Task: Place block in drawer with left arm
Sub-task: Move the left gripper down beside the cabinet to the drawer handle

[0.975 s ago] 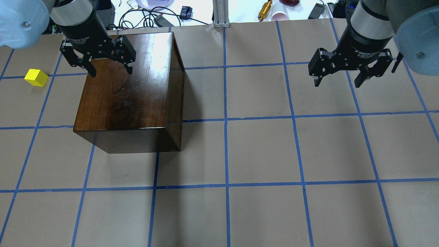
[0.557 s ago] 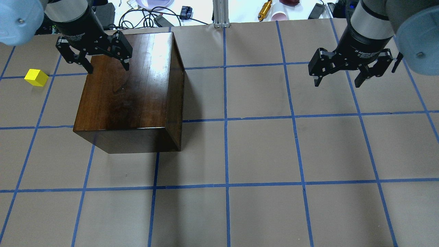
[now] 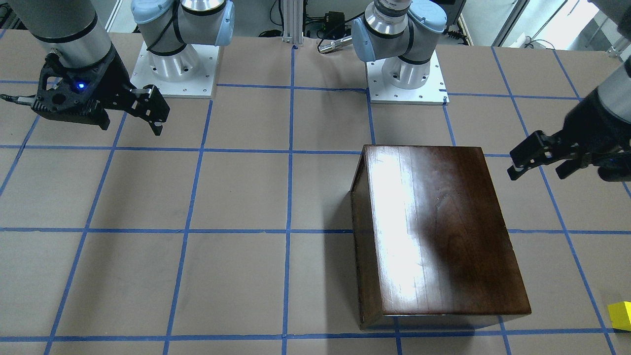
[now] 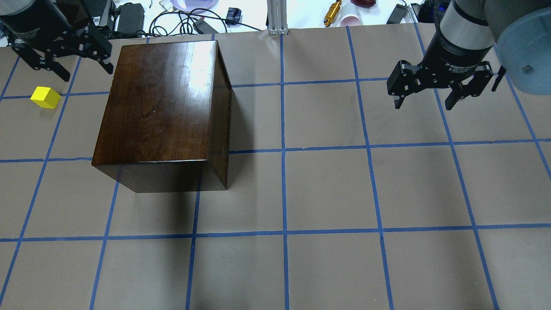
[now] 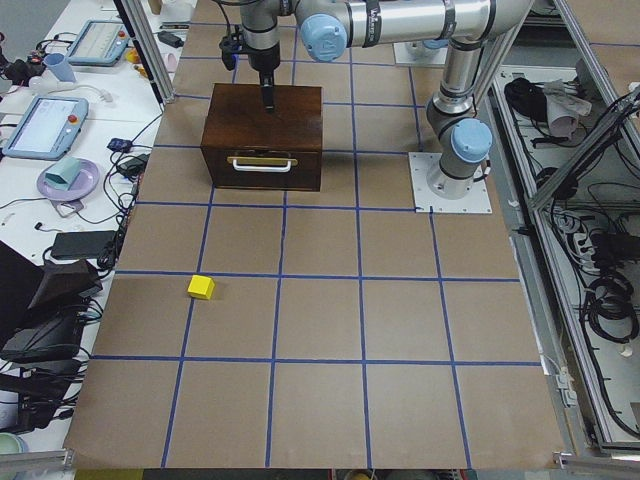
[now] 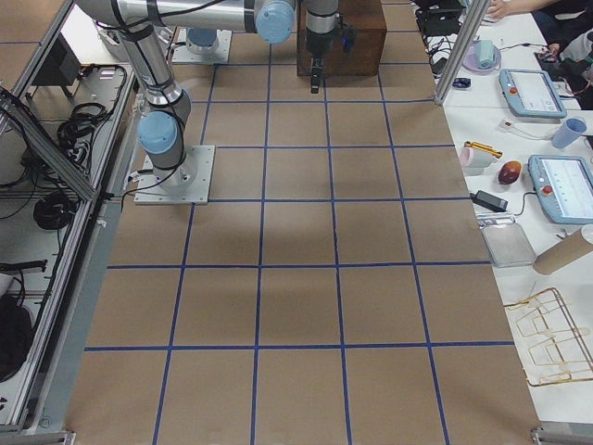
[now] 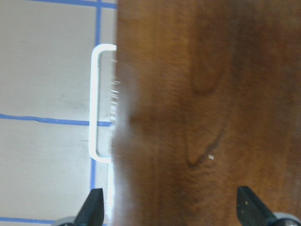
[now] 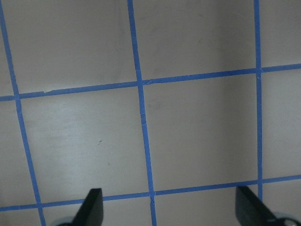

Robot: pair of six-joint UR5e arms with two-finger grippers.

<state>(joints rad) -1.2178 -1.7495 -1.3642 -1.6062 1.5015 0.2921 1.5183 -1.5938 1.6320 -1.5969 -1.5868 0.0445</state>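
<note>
The yellow block (image 4: 45,97) lies on the table left of the dark wooden cabinet (image 4: 163,112); it also shows in the front view (image 3: 621,315) and the left side view (image 5: 201,287). The drawer (image 5: 262,168) is shut, and its front with a white handle (image 7: 96,103) faces the block's side. My left gripper (image 4: 86,71) is open and empty. It hangs above the cabinet's far left edge, over the handle side (image 7: 171,209), behind the block. My right gripper (image 4: 424,103) is open and empty over bare table at the far right (image 8: 169,209).
Brown paper with a blue tape grid (image 4: 284,150) covers the table. Cables, a cup and small tools (image 4: 340,15) lie beyond the far edge. The arm bases (image 3: 404,74) stand at the robot's side.
My left gripper has moved left off the cabinet's top towards its handle side, still open. The right arm, the block and the cabinet have not moved.
</note>
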